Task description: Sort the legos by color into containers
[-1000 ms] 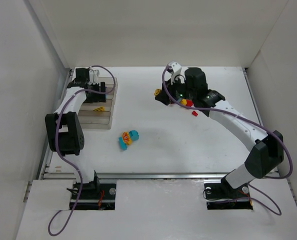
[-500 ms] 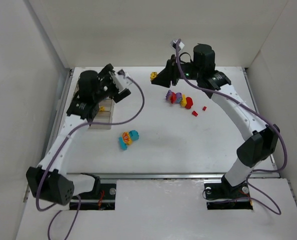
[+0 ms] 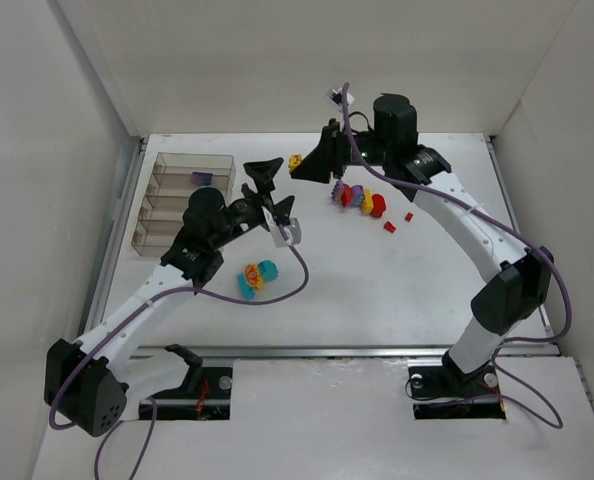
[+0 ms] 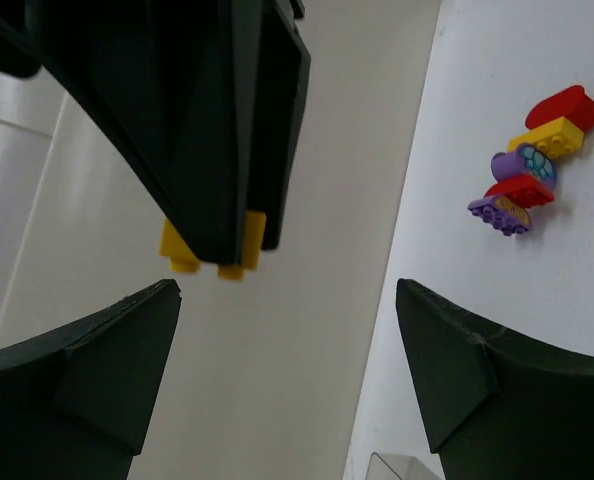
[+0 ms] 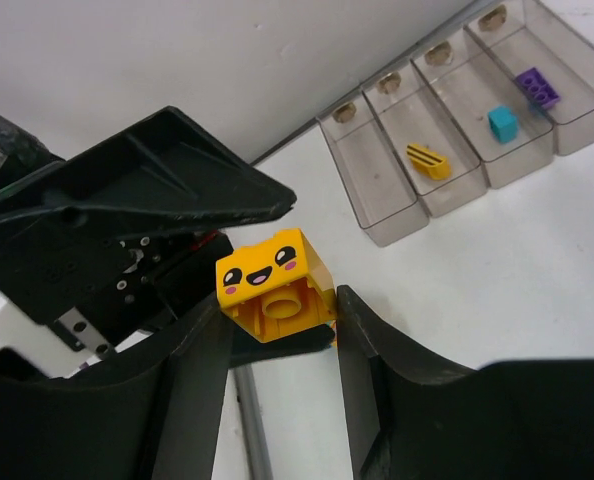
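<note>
**Top external:** left gripper (image 3: 274, 188), jaws spread, faces right gripper (image 3: 300, 164); tray (image 3: 167, 215) at far left.
**Left wrist:** multicoloured cluster (image 4: 532, 165) lies on table (image 4: 537, 300).
**Right wrist:** jaws pinch yellow smiley brick (image 5: 275, 285), tray beyond.

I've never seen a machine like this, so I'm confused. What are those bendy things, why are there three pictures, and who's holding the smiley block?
Those are two robot arms bolted to a white table. One picture looks down from above; the other two come from small cameras on the arms' wrists. Each arm ends in a claw. The right claw pinches the yellow smiley brick. The left claw is open and empty. On the table lie a blue-and-yellow clump, a purple-red-yellow clump and two tiny red bricks. The clear tray has four slots; three hold a purple piece, a blue piece and a yellow piece.
</note>
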